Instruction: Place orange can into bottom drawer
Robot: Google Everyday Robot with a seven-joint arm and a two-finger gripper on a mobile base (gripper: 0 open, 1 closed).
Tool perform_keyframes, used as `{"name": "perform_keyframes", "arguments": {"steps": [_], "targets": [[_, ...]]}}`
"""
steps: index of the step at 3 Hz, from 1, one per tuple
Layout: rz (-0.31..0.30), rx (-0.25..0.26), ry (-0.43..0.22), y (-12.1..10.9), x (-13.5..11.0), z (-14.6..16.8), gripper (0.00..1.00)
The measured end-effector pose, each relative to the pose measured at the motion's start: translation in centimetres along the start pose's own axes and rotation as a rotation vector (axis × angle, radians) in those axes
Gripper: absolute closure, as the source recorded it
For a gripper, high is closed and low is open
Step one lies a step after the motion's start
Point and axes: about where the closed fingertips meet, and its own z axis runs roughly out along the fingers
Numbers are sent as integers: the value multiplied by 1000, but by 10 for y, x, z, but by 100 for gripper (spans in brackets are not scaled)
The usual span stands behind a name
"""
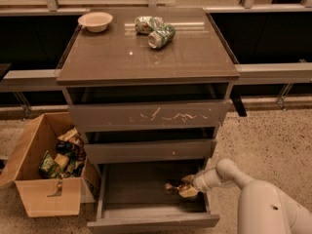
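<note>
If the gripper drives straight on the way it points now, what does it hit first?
The gripper points left in the bottom drawer, the orange can at its tip. Beyond the can the floor looks bare, so likely the drawer's floor, though depth is unclear.

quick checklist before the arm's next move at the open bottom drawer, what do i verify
1. Wide grey bottom drawer open: ok, pulled out with its floor showing.
2. Creased orange-brown metallic can within the drawer: ok, near the right wall.
3. Can resting on the drawer floor: cannot tell.
4. Gripper clear of the drawer: not ok, it is inside, right beside the can.
5. Other cans out of the way: ok, the smooth green can and the green-and-white can lie on the grey cabinet top.
</note>
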Motion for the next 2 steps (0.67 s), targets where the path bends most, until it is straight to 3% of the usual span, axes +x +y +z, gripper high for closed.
{"name": "perform_keyframes", "arguments": {"steps": [1, 2], "targets": [[2, -3, 1, -1, 1, -2, 9], [4, 1, -31, 2, 2, -12, 0]]}}
